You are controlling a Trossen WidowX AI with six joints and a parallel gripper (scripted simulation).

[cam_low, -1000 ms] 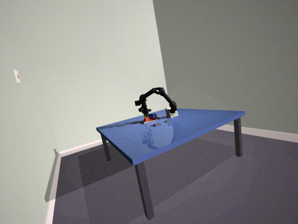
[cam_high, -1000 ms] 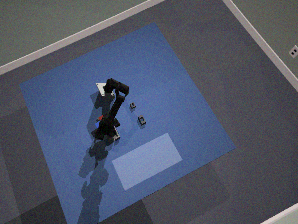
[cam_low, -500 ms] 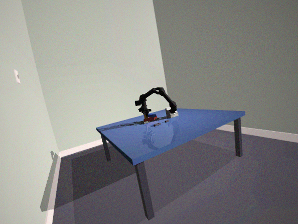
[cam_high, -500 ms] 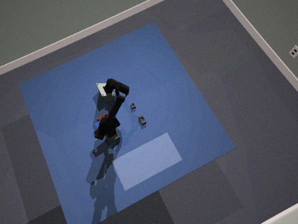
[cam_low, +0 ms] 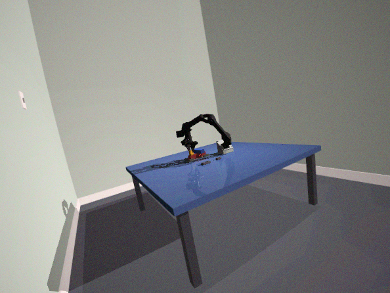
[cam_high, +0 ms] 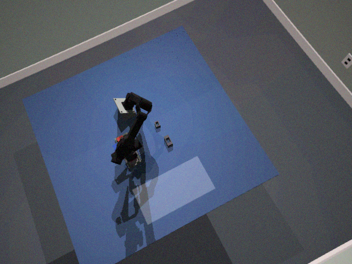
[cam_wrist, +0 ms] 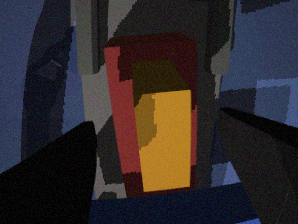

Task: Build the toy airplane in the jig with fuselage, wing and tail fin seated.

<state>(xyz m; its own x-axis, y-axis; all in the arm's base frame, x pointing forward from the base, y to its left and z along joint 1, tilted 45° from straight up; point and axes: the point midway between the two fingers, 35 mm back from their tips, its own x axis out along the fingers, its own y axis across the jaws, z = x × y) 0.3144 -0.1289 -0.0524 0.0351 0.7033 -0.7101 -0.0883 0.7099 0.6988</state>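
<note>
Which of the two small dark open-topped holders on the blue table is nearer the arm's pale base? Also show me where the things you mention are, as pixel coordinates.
The smaller holder (cam_high: 159, 126) (cam_low: 218, 158); the larger holder (cam_high: 169, 145) (cam_low: 205, 163) sits farther from the base (cam_high: 118, 104) (cam_low: 228, 150).
</note>
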